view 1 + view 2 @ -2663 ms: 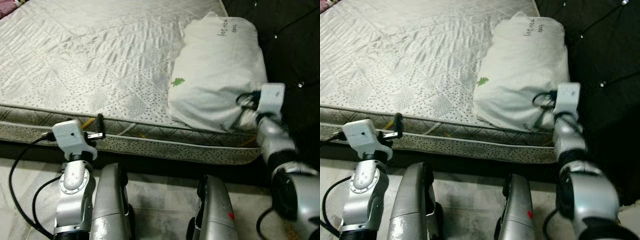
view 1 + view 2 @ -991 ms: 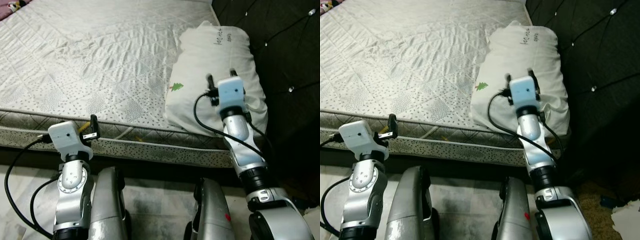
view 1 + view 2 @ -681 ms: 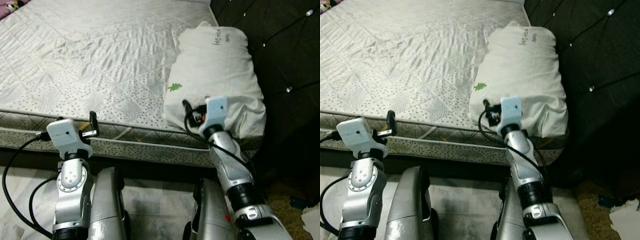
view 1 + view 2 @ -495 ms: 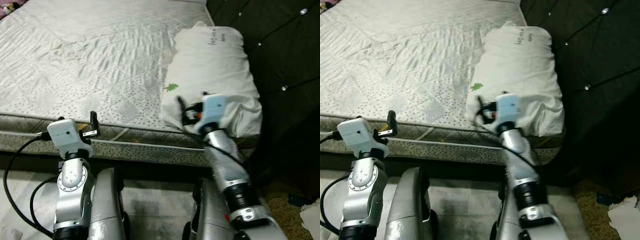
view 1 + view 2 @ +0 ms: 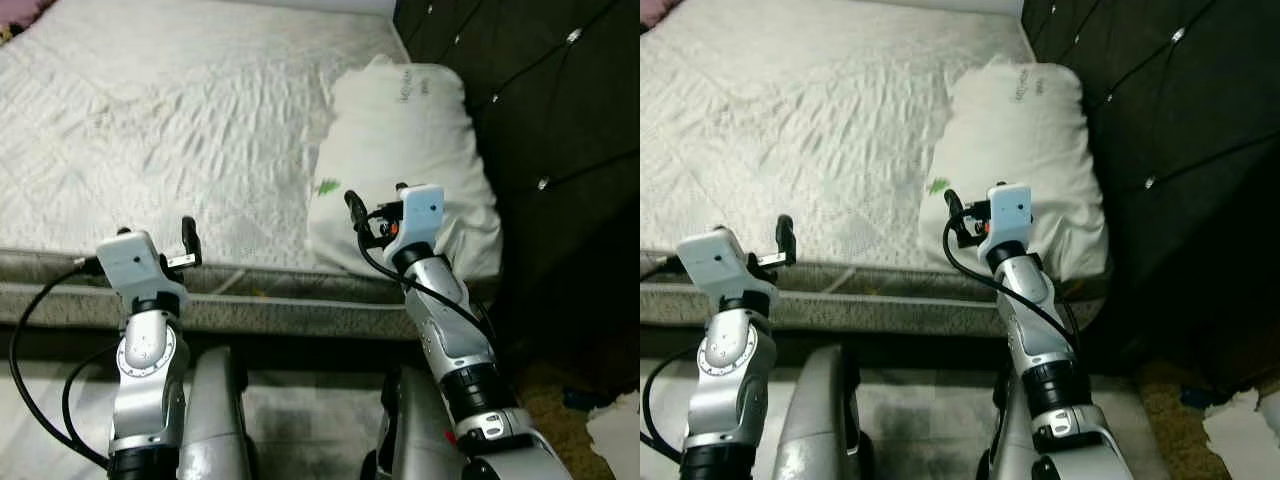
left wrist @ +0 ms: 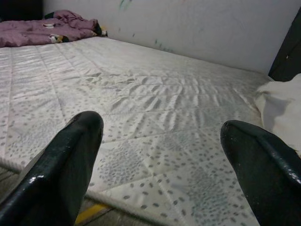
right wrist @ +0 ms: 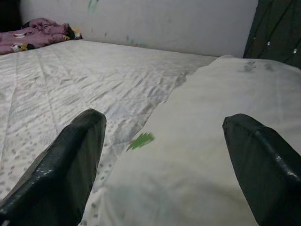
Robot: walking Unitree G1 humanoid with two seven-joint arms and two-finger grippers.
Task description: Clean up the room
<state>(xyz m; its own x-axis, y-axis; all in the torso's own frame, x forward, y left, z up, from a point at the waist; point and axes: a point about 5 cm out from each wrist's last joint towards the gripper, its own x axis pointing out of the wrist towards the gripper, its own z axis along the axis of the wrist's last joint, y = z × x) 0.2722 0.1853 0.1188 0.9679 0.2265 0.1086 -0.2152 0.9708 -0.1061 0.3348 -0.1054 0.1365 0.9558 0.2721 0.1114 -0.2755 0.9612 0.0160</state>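
A white pillow (image 5: 400, 140) with a small green mark lies at the head end of the bare quilted mattress (image 5: 170, 130), against the dark headboard. My right gripper (image 5: 375, 198) hovers open over the pillow's near edge; in the right wrist view its fingers (image 7: 70, 160) spread wide with the pillow (image 7: 211, 141) lying beyond them and nothing between. My left gripper (image 5: 170, 238) is held open before the mattress's near side, and its fingers (image 6: 61, 165) frame only the mattress top (image 6: 155, 117).
A dark tufted headboard (image 5: 540, 90) rises to the right of the bed. Crumpled purple cloth (image 6: 51, 26) lies at the far corner of the mattress by the wall. White paper (image 5: 615, 430) and a small blue item (image 5: 580, 400) lie on the floor at right.
My right gripper left the pillow's near right corner, swung across the pillow and drew back to its near edge. The whole view has shifted. The left gripper has kept its place.
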